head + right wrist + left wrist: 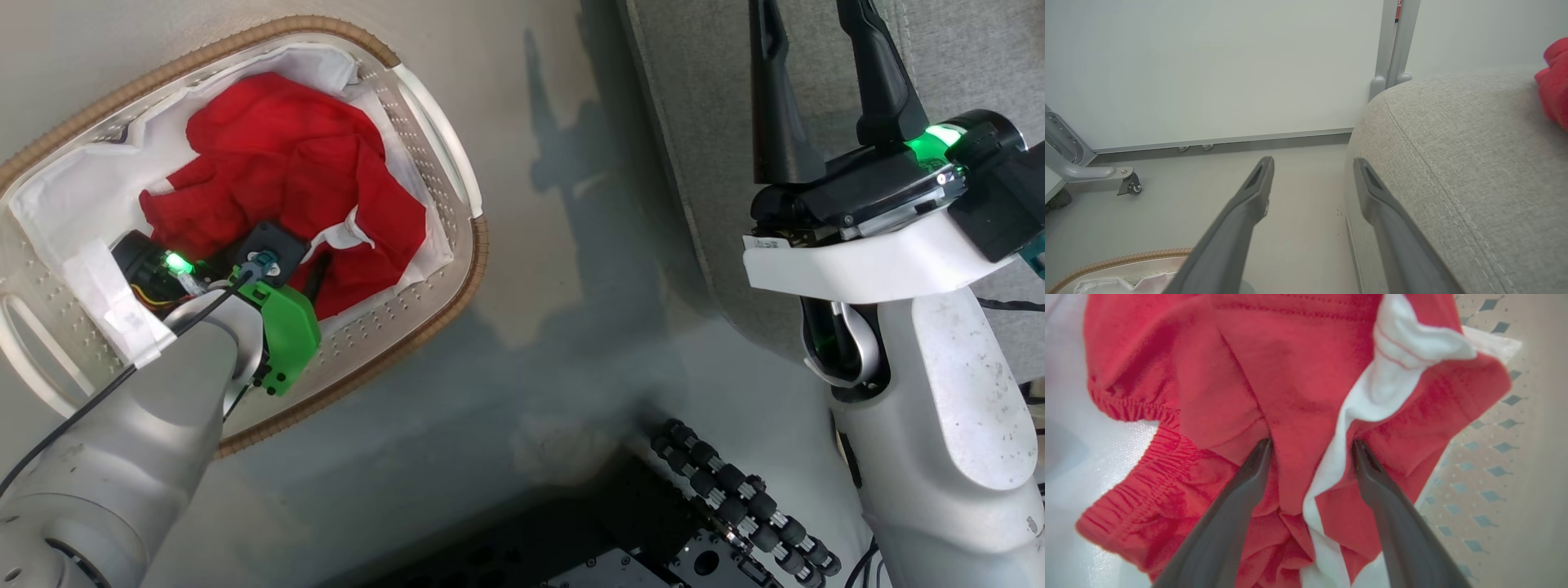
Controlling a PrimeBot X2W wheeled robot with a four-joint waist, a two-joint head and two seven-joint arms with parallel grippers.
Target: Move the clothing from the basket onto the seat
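The clothing [277, 163], red with white trim, lies bunched in the basket [478, 245] at the left of the head view. My left arm reaches down into the basket. In the left wrist view my left gripper [1310, 445] is open, its two fingertips pressed into the clothing [1290, 375] on either side of a fold with a white stripe. My right gripper [808, 16] stands open over the grey seat [702, 122] with nothing between its fingers. In the right wrist view the right gripper [1312, 163] hangs at the edge of the seat [1453, 143]. Another red garment [1555, 77] lies on the seat.
A white liner sheet [73, 196] lines the basket under the clothing. Bare floor [555, 269] separates basket and seat. My wheeled base [735, 498] is at the bottom. A white wall, a grey post [1396, 41] and a castered leg [1128, 185] stand beyond.
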